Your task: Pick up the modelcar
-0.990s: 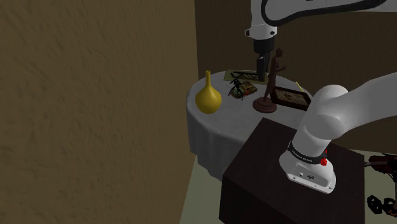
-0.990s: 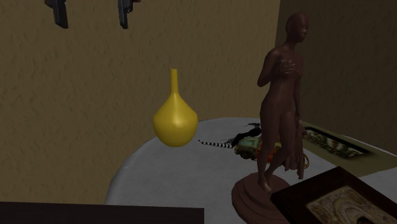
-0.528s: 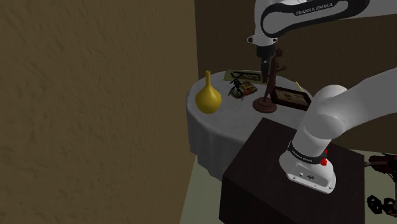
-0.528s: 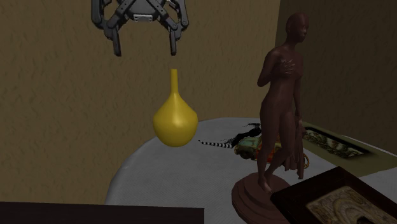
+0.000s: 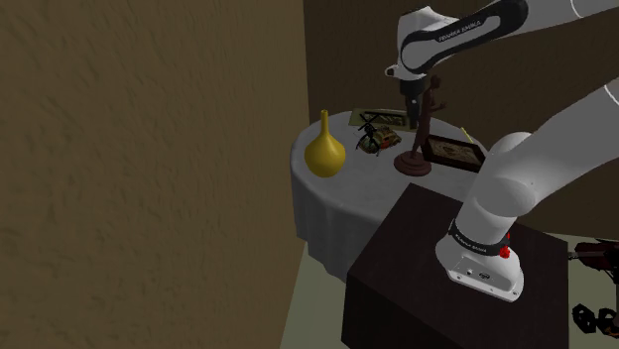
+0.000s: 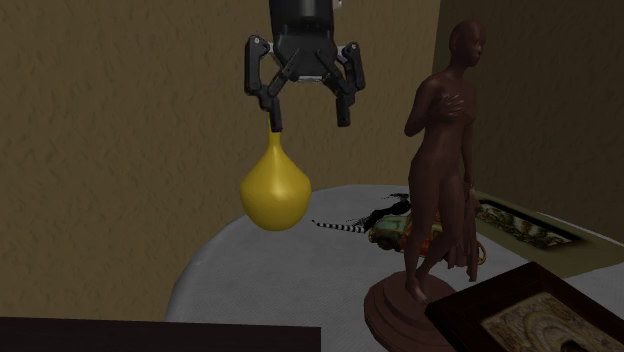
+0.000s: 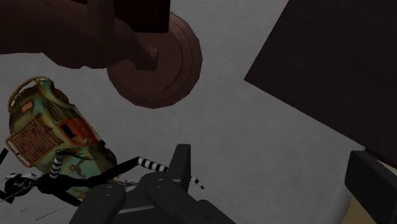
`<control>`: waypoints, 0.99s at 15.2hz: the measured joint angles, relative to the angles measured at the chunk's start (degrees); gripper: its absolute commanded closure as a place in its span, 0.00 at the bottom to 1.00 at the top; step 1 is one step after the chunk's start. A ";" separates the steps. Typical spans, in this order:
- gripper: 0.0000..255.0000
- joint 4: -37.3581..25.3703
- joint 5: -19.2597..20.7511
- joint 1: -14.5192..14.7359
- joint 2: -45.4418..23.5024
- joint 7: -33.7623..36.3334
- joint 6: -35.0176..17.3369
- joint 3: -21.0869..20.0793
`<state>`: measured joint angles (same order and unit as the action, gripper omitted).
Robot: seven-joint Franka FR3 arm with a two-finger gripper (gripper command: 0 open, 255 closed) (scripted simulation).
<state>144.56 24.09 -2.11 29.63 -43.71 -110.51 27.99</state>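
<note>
The gripper (image 6: 308,108) hangs well above the surface (image 6: 250,290), fingers spread apart, nothing between them. Directly beneath the gap lies bare grey cloth.

The modelcar (image 7: 49,127), a rust-and-green body, rests on the surface below the gripper and outside the gap, off beyond one finger. A black item with striped legs (image 7: 70,178) overlaps its edge on the side nearer the gripper. Just past the modelcar stands the round base of a brown figurine (image 7: 156,63). A yellow vase (image 6: 275,190) and a dark picture frame (image 6: 530,310) stand farther off.

The step in hand appears to be the approach. Recommended procedure:

1. Translate sideways until the modelcar sits centred under the gap. Do not descend first.
2. Turn the fingers across the body's narrower width.
3. Descend clear of the figurine; it stands taller than the modelcar and would likely tip if struck.
4. Expect the striped legs to foul one finger. Close only once both fingers bracket the body.
</note>
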 measured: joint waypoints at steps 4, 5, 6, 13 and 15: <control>0.00 -4.00 -0.18 1.50 -8.69 -8.04 -6.54 5.67; 0.00 -4.78 -0.68 1.98 -11.28 -10.17 -8.71 7.13; 0.00 -5.63 -1.17 2.30 -13.19 -12.29 -10.13 8.29; 0.00 -14.98 -12.74 3.67 -31.99 -31.31 -20.16 14.58; 0.00 -18.43 -17.63 2.56 -37.67 -37.08 -21.84 14.21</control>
<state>126.13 6.45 0.45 -8.04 -80.80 -132.34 42.20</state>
